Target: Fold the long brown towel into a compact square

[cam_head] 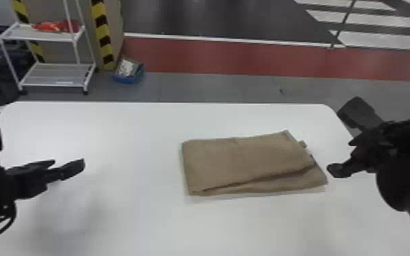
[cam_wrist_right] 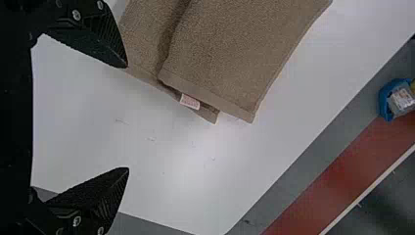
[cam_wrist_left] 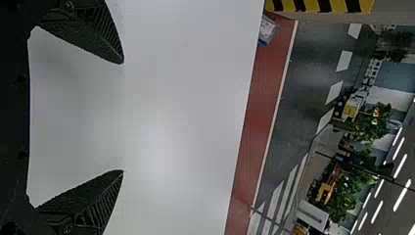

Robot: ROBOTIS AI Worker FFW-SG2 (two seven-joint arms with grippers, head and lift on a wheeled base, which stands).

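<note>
Your R gripper (cam_wrist_right: 127, 117), released & empty at 3 o'clock of brown towel (cam_head: 245, 160), mirrors empty, spread L gripper (cam_wrist_left: 123, 117) at 9; towel's at head-view 4 o'clock, part-folded, layers askew, squaring fold prob. due.

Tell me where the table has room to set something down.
The widest bare patch of white table lies between the left gripper and the towel. Open strips also run behind the towel and in front of it. It's crowded at the towel's right end, beside the right gripper.
</note>
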